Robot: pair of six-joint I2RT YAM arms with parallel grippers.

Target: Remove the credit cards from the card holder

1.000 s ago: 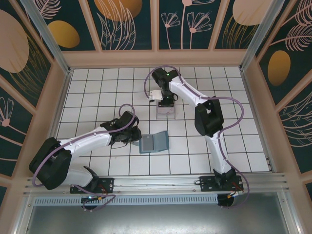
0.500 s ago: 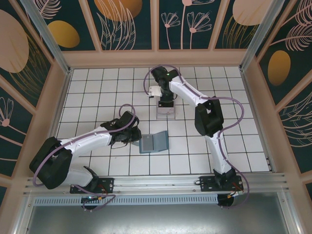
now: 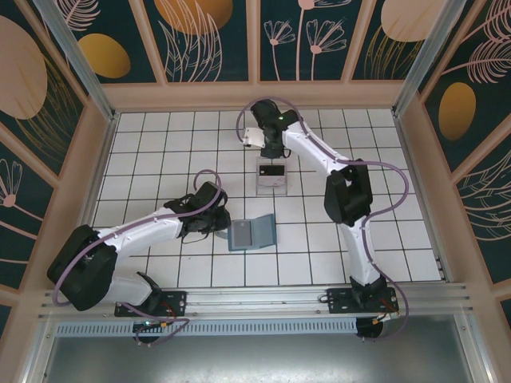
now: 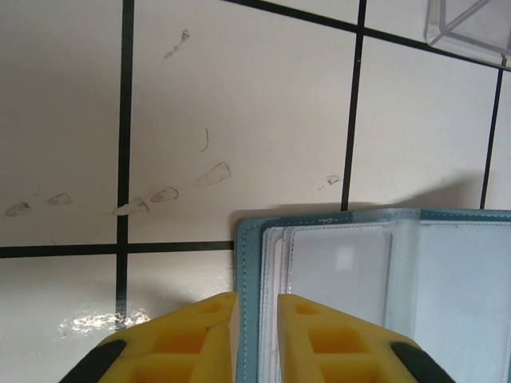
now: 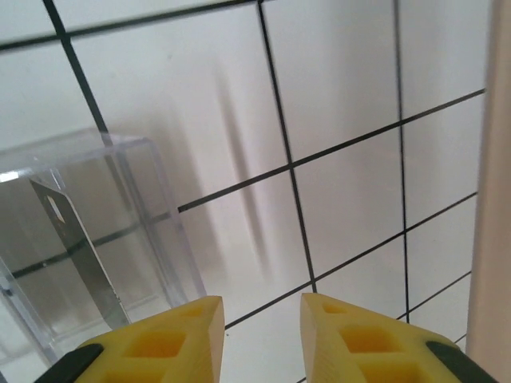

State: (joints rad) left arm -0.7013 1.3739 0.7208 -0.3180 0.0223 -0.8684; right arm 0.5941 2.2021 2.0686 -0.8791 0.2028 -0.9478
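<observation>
Well, my left gripper [image 4: 255, 307] hovered over the open teal-blue soft card holder [image 4: 399, 303] at its 9 o'clock edge; my right gripper [image 5: 262, 307], fingers apart, hovered by the clear plastic tray [image 5: 168, 231] at its 12 o'clock.

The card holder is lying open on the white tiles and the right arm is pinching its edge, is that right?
Not quite. The left gripper is the one hovering over the edge of the open card holder on the white tiles, as the left wrist view shows. The right gripper hangs open beside the clear tray.
</observation>
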